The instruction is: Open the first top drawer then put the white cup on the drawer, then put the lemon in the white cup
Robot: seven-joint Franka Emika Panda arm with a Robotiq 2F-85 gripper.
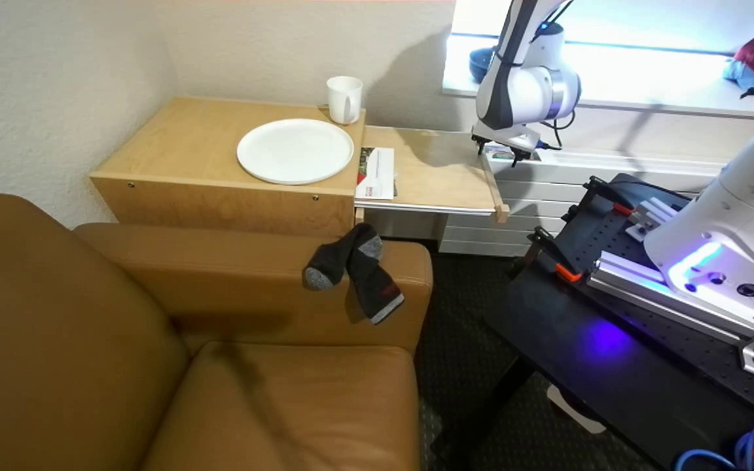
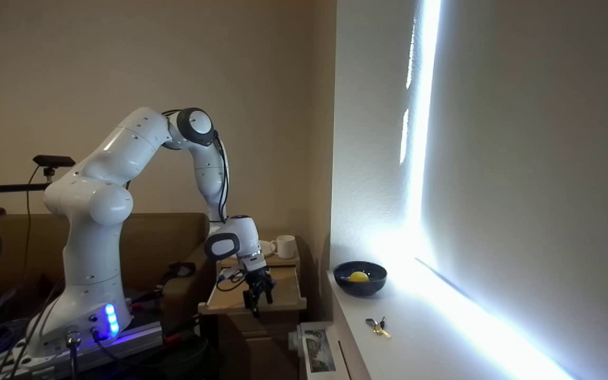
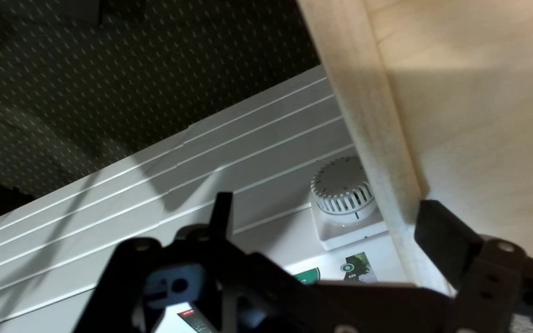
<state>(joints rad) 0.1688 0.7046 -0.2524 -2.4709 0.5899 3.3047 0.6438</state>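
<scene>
The first top drawer [image 1: 439, 180] stands pulled out from the pale wooden cabinet, its flat tan inside showing. On the cabinet top, near the wall, the white cup [image 1: 343, 101] stands upright; the white cup [image 2: 285, 246] is visible beyond my arm too. A yellow lemon [image 2: 358, 276] lies inside a dark blue bowl on the windowsill. My gripper [image 1: 500, 153] is at the drawer's outer end, jaws wide apart and holding nothing. In the wrist view the drawer's end rail [image 3: 368, 111] runs between the fingers, close to the right finger [image 3: 447, 240], which overlaps the drawer's inside edge.
A white plate [image 1: 295, 152] lies beside the cup. Inside the drawer is a printed leaflet [image 1: 377, 173]. Below the gripper are a radiator and its white valve knob [image 3: 343, 189]. Keys [image 2: 379, 327] lie near the bowl [image 2: 361, 290]. Dark socks [image 1: 357, 268] hang over the sofa arm.
</scene>
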